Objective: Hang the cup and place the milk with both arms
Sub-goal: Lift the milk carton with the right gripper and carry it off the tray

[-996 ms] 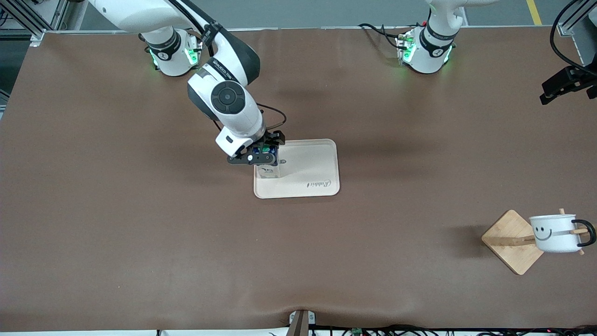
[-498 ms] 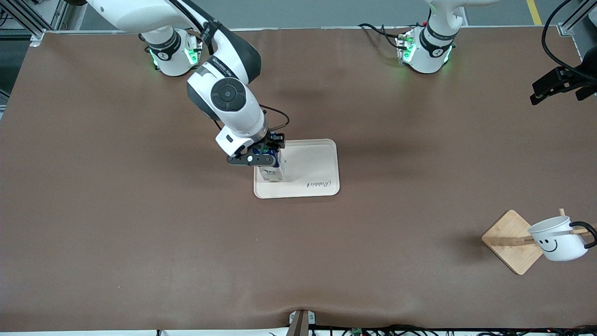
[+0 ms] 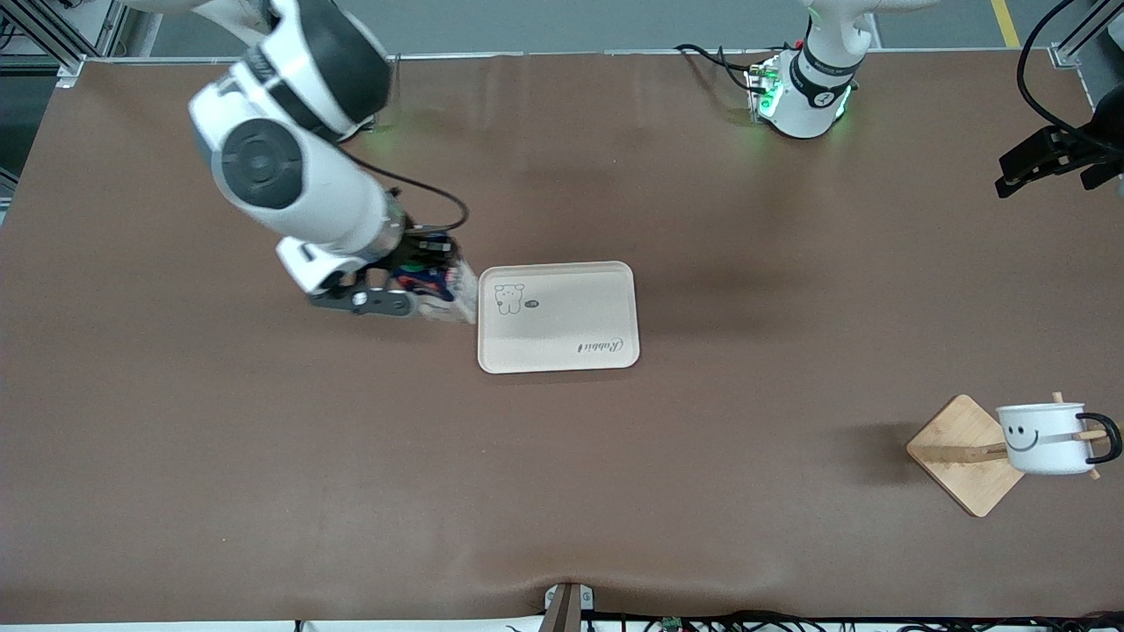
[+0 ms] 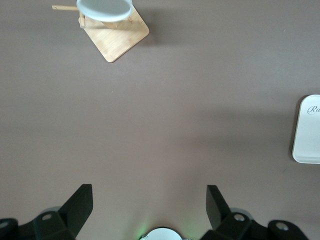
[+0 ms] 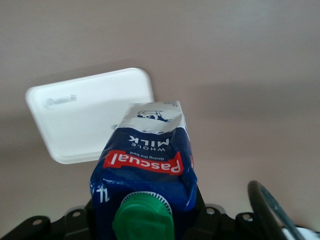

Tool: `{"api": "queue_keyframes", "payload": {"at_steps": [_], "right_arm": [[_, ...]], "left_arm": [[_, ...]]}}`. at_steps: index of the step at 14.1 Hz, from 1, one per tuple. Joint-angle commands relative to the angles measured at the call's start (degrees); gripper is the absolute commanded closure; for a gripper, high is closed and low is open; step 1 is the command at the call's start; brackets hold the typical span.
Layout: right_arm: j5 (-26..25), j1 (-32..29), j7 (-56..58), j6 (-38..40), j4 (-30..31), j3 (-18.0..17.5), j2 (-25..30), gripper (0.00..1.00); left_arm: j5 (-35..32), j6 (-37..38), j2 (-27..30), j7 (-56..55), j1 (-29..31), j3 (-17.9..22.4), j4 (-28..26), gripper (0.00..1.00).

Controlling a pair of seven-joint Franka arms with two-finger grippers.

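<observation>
Though tilted, the dark blue milk [image 5: 145, 165] shows its green cap.

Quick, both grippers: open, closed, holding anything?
Left gripper: open, empty, up over bare table.
Right gripper: shut on the milk, tilted, in the air beside the tray.

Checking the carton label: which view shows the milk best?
Right wrist view: the milk fills the lower middle of the frame, green cap and print readable, held in the right gripper. The front view shows it mostly hidden by that gripper beside the tray. Left wrist view: absent.
</observation>
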State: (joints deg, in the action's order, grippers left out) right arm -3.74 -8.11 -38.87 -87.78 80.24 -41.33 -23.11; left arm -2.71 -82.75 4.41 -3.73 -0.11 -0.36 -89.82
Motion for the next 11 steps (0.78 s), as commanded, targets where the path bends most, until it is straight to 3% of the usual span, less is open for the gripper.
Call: {"api": "queue_keyframes", "payload": {"at_steps": [1,3,8,11], "right_arm": [[0.9,-8.1,7.3,3.0,3.7,-0.8,2.9,1.0],[0.9,-8.9,10.5,3.7,5.7,3.8,4.6,1.0],[1.2,-7.2,32.4,1.5,13.8,20.4,9.7,1.0],[2.6,-6.7,46.7,-5.9,21.9,30.3,11.7,1.0]], "left_arm": [[0.8,-0.1,0.1,-0.5,-0.4,-1.6,-0.4,0.0],[0.8,-0.1,0.1,-0.6,-0.5,-2.3,-0.4,0.0],[0.8,-2.5,0.2,-0.6,-0.3,-4.9,-1.7,0.0],[0.9,-3.4,0.4,-0.6,-0.3,-5.7,-2.6,0.0]]}}
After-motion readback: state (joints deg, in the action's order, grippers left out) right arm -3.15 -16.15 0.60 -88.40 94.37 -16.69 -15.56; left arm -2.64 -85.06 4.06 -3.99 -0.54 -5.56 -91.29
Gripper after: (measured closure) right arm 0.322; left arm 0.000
